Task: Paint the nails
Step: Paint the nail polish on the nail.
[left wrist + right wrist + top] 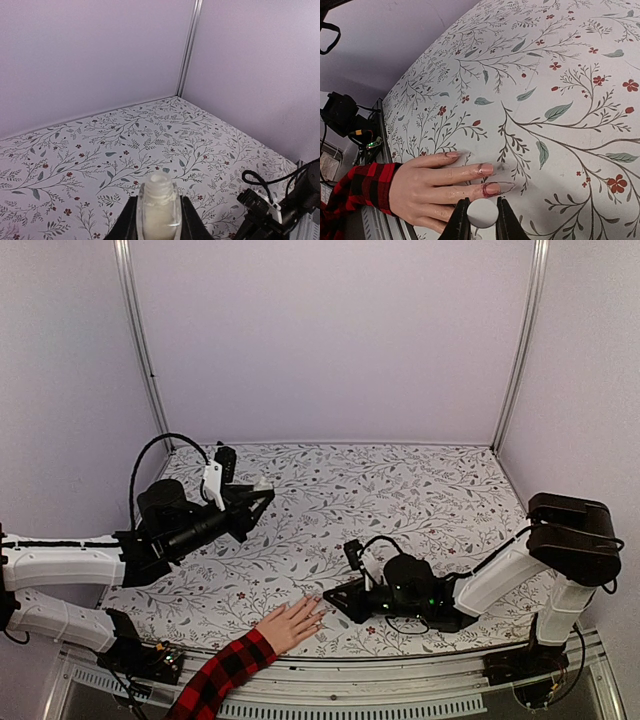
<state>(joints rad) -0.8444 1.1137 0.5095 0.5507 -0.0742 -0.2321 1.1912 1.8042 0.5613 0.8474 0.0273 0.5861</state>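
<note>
As it stands now: polish step looks under way, not done; most nails read as bare
Right end effector: closed tight, pinching round white cap; low over hand, cap right above a fingertip; brush under cap not clear to see, contact w/ nail can't tell
Left end effector: closed tight on clear bottle, neck open, no cap on it; held above table, well apart from hand
Hand pos: flat, palm down, near front edge of table, plaid sleeve at wrist; fingers point twd right end effector
Nails: at fingertips, just ahead of cap; nearest one has a reddish rim, two more look pale/glossy; others hidden
Risk 1: brush slides off nail onto skin, b/c nails are small & cap blocks wrist view of tip
Risk 2: hand twitches or shifts, so stroke lands on finger or table
Risk 3: pressing too low, so bristles splay or jaws bump finger
Risk 4: open bottle tips or slips in left grip (smooth sides), so polish spills on table
Risk 5: cap is round, prob. free to roll btwn jaws, which would swing brush off line
</note>
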